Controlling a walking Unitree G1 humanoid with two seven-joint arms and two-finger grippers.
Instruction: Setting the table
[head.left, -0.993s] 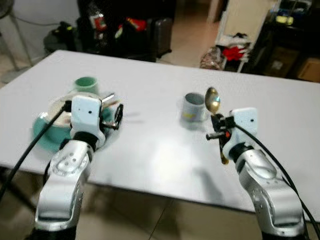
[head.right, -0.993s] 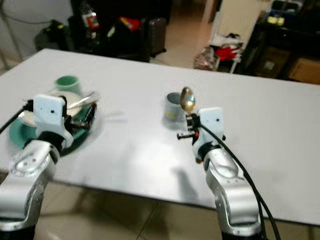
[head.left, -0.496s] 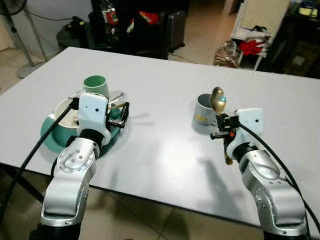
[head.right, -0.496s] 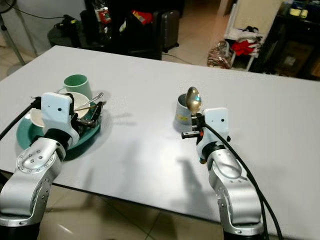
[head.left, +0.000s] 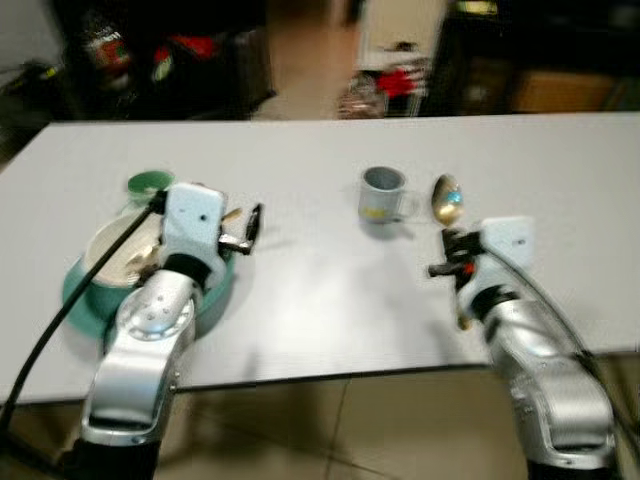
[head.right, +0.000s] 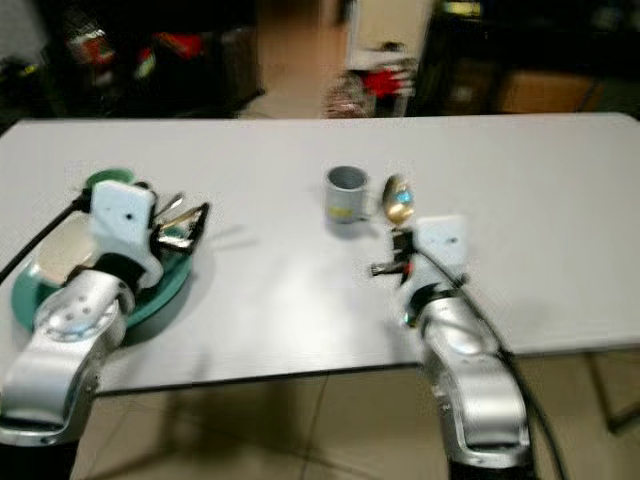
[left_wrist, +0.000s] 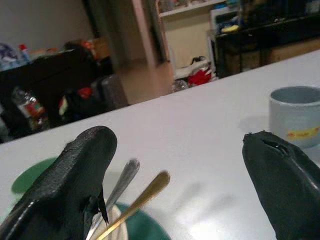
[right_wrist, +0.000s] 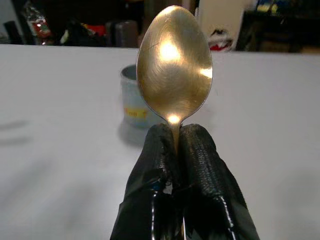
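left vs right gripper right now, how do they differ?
The left gripper has its fingers spread open and empty; the right gripper is shut on the gold metal spoon. The left hovers over the teal plate with the utensils; the right is beside the grey mug, spoon bowl up. Both have black fingers and are above the white table.

We can read no text, brand or number anywhere. The grey mug (right_wrist: 136, 102) on the table (head.left: 310, 290) carries a small yellow label with a red smear — too blurred for us to make out any letters.
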